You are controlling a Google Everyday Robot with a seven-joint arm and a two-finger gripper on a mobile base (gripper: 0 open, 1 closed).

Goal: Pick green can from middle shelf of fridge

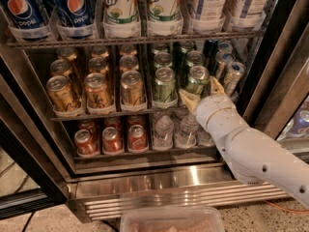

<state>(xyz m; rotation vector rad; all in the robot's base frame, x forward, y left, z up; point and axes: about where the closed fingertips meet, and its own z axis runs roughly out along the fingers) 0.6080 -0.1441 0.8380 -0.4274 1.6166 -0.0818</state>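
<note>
Stainless steel frames an open drinks fridge (145,180), seen from in front and slightly above in the single camera view. A white jointed arm (260,153) reaches in from the lower right, ending in the gripper (203,93) at the right front of the middle shelf (116,113).

The gripper's two tan fingers are spread apart. One fingertip (189,99) sits low and to the left of the green can (197,80), the other up on its right. The can's lower body lies between them, in the gap of the jaws. It is not possible to tell whether the pads press on it.

The green can stands at the front of its lane, second lane from the right. Its long axis is close to vertical but leans a little, with the silver top and pull tab facing up toward the camera.

A second green can (164,85) stands upright in the next lane to the left. Further left, gold-amber cans (99,91) fill three lanes. Slim silver-blue cans (233,76) occupy the far right lane.

The dark wire rack above carries Pepsi cans (75,6) on the left, 7UP cans (164,6) in the middle and pale cans (207,4) on the right. The rack below holds red cans (85,141) beside small water bottles (163,132).

Under the racks runs a ribbed steel grille (178,197). A clear plastic container (171,220) shows at the bottom edge, above a speckled floor (43,221).
</note>
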